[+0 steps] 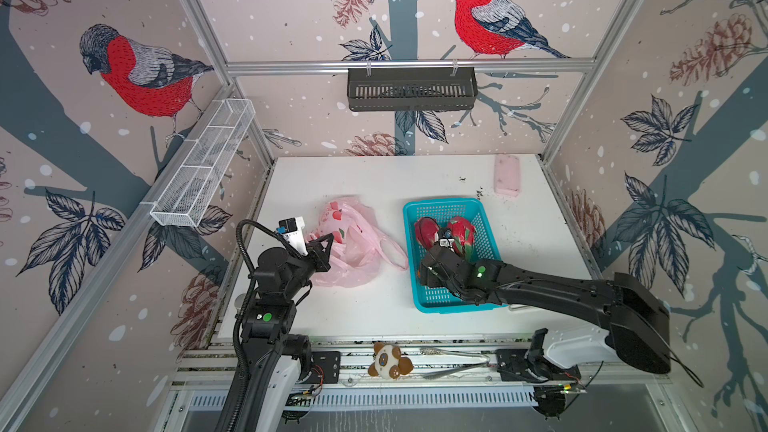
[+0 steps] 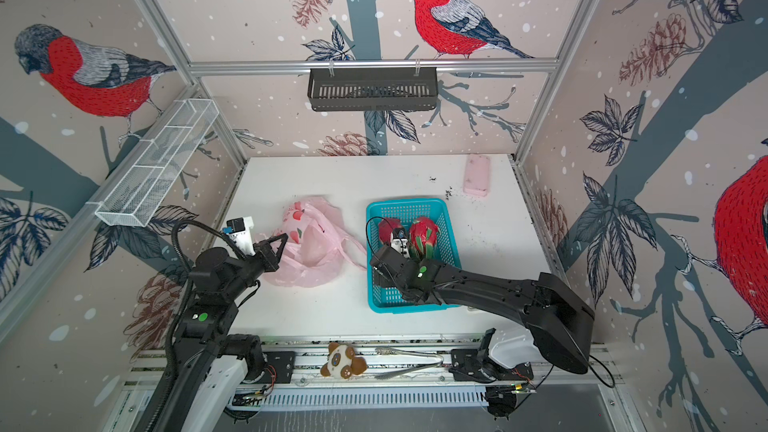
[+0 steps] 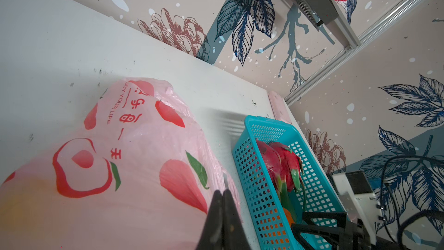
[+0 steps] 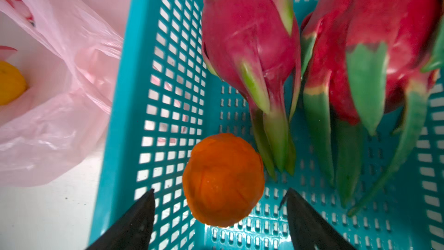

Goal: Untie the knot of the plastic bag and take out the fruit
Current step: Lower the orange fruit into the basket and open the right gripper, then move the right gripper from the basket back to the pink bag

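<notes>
At the left of the white bench, the left gripper has its jaws closed in the air, well above the thin translucent pale-pink plastic bag with red fruit prints. No fold of film is pinched between them. No knot shows, and one loop handle lies loose on the bench. Inside the open bag mouth rests a round yellow fruit. To the right stands the turquoise perforated plastic basket. It holds two magenta dragon fruits with green scales and a small round orange fruit. The right gripper has its jaws spread on both sides of the orange fruit, not touching it. The yellow fruit is probably firm, smooth and apt to roll, and the film is soft and slippery. It seems best to take the fruit across its widest part, clear of the film.
</notes>
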Action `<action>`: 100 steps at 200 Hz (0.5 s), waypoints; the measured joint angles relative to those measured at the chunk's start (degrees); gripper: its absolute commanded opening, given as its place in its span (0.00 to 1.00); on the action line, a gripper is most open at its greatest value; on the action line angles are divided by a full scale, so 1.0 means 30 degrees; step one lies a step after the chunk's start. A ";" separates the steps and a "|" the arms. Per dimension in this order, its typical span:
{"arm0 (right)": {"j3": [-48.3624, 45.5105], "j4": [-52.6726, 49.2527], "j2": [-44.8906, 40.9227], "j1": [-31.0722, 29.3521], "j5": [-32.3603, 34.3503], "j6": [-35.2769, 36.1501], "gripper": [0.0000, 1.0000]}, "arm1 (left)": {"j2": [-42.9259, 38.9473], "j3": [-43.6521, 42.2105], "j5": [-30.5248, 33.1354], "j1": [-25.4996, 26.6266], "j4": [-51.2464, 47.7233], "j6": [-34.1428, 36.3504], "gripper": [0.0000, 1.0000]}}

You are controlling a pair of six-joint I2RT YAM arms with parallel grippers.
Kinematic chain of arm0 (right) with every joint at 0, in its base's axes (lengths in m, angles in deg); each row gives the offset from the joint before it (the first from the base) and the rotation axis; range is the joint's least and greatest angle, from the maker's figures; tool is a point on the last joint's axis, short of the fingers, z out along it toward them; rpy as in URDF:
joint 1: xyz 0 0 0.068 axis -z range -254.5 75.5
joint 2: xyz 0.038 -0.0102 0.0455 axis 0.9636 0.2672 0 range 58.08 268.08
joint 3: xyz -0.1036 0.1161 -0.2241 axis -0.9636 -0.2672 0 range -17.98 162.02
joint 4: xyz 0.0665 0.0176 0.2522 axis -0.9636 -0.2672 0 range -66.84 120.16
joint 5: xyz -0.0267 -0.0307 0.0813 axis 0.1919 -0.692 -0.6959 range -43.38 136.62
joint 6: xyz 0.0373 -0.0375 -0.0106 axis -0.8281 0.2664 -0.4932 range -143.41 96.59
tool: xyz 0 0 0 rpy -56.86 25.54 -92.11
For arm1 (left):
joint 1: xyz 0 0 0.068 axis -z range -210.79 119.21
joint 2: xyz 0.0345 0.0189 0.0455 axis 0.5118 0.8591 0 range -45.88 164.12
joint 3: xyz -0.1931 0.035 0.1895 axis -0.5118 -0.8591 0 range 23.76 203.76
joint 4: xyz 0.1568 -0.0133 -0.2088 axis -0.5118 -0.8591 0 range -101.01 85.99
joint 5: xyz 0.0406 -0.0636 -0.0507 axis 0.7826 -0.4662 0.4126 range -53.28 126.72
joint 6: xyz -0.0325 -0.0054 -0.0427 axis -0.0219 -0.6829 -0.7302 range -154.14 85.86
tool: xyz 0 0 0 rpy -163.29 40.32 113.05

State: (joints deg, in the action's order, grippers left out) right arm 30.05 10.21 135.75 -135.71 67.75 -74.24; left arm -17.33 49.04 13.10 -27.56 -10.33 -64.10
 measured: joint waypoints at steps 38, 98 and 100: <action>0.1552 -0.0211 -0.0568 -0.0168 0.0641 0.1173 0.81 | 0.0204 0.0444 -0.0058 0.0000 -0.0109 0.0124 0.00; 0.7657 0.1282 0.4852 -0.0211 0.0255 0.6098 0.84 | 0.0379 0.0459 -0.0138 0.0000 -0.0138 0.0124 0.00; 0.7963 0.1290 0.5122 -0.0219 0.0211 0.6273 0.85 | 0.0379 0.0459 -0.0138 0.0000 -0.0138 0.0109 0.00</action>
State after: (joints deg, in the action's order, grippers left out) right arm 53.94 14.08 151.11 -136.37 68.38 -55.42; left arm -16.19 50.41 12.68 -27.56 -10.75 -63.77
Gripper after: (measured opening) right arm 0.833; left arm 0.044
